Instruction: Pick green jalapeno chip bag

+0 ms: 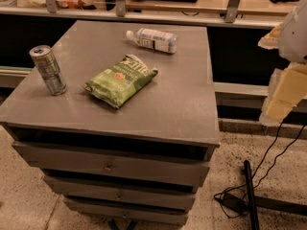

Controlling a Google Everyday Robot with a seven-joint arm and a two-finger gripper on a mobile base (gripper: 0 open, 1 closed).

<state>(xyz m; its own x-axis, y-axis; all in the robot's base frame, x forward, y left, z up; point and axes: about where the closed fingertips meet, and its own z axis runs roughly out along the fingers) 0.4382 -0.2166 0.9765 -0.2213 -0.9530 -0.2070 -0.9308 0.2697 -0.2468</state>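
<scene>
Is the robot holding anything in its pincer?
Nothing. The pincer hangs beside the table, away from the green jalapeno chip bag lying on it.

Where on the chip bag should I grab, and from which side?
Come from above and pinch the chip bag across its narrow width near the middle: it lies flat, long axis diagonal toward the bottle. The can stands apart on its left. The tool is off to the right, beyond the cabinet.
</scene>
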